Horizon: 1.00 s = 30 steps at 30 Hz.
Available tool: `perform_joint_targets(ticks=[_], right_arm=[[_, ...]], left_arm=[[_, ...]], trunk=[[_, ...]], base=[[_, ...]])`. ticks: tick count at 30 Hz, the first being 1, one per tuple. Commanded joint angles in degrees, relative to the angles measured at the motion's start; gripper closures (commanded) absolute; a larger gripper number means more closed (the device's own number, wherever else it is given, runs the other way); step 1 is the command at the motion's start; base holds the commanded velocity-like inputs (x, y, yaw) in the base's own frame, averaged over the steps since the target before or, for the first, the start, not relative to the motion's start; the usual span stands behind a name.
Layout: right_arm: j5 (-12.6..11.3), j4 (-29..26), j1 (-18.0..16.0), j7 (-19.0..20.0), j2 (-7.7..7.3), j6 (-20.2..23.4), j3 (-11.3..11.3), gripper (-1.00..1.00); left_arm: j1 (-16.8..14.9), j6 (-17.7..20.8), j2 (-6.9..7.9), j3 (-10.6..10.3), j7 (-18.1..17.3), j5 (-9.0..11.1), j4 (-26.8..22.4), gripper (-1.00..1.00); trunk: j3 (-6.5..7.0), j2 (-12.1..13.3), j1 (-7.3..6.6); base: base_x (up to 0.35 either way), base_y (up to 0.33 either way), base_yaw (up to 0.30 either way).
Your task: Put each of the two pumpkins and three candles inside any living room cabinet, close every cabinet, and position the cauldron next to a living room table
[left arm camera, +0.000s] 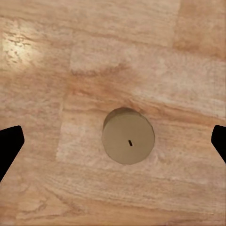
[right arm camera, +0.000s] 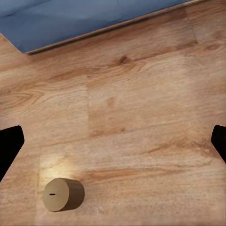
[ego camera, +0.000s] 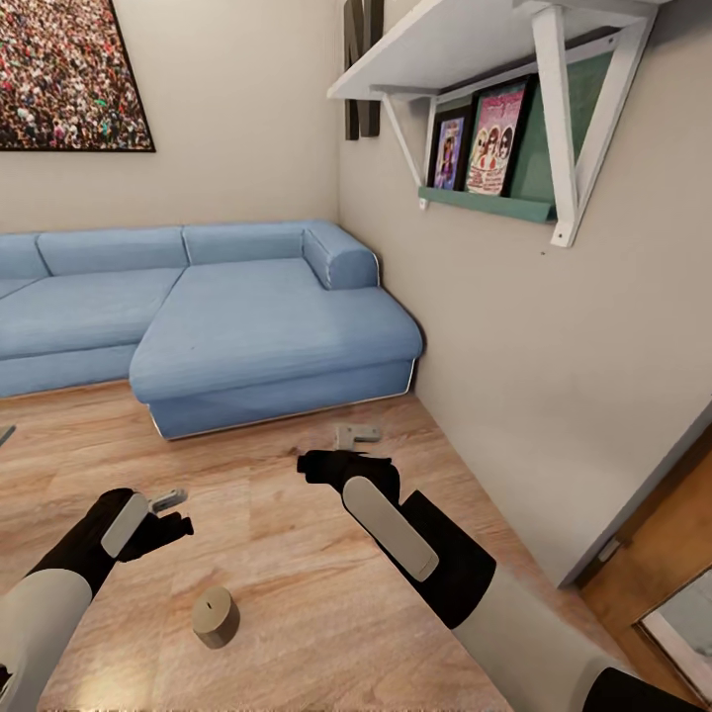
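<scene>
One candle [ego camera: 215, 616], a stubby grey-beige cylinder, stands upright on the wood floor in front of me. My left gripper [ego camera: 176, 512] hovers open above and slightly behind it. In the left wrist view the candle [left arm camera: 128, 142] lies straight below, between the spread fingertips [left arm camera: 8, 146], with floor showing all round it. My right gripper [ego camera: 358, 442] is open and empty, held higher and farther toward the sofa. Its wrist view has the candle [right arm camera: 63, 194] off to one side. The pumpkins, cabinet, cauldron and table are out of view.
A blue corner sofa [ego camera: 247, 326] fills the far side, its front edge just beyond my right gripper. A wall runs along the right with a white bracket shelf [ego camera: 475, 49] overhead and a doorway [ego camera: 663, 564] at the lower right. Bare wood floor surrounds the candle.
</scene>
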Motion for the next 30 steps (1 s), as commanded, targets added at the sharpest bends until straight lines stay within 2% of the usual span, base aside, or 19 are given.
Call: perform_joint_targets(ticks=[1, 16, 20, 23, 25, 30], right_arm=[[-0.4, -0.1, -0.1, -0.5, 0.00, 0.1, 0.1, -1.00], [-0.4, -0.1, -0.1, -0.5, 0.00, 0.1, 0.1, -1.00], [-0.4, -0.1, -0.1, -0.5, 0.00, 0.1, 0.1, -1.00], [-0.4, -0.1, -0.1, -0.5, 0.00, 0.1, 0.1, -1.00], [-0.4, -0.1, -0.1, -0.5, 0.00, 0.1, 0.0, -1.00], [-0.4, -0.1, -0.1, -0.5, 0.00, 0.1, 0.0, -1.00]], left_arm=[[0.0, 0.0, 0.03, -0.3, 0.5, 0.6, -0.1, -1.00], [0.0, -2.0, 0.03, -1.4, 0.3, 0.6, 0.0, -1.00], [0.0, -4.0, 0.03, -1.8, -0.5, 0.5, 0.1, -1.00], [0.0, -4.6, 0.03, -3.2, -2.1, 0.5, 0.2, -1.00], [0.0, -5.0, 0.03, -5.1, -3.6, 0.5, 0.3, -1.00], [0.0, -5.2, 0.02, -6.3, -4.5, 0.6, 0.3, -1.00]], trunk=[[-0.28, 0.0, 0.01], [-3.61, -0.2, 0.40], [-4.49, -0.3, 0.50], [-5.16, -0.3, 0.58], [-5.60, -0.4, 0.63], [-6.71, -0.4, 0.76]], base=[[0.000, 0.000, 0.000], [0.000, 0.000, 0.000], [0.000, 0.000, 0.000], [0.000, 0.000, 0.000], [0.000, 0.000, 0.000], [0.000, 0.000, 0.000]])
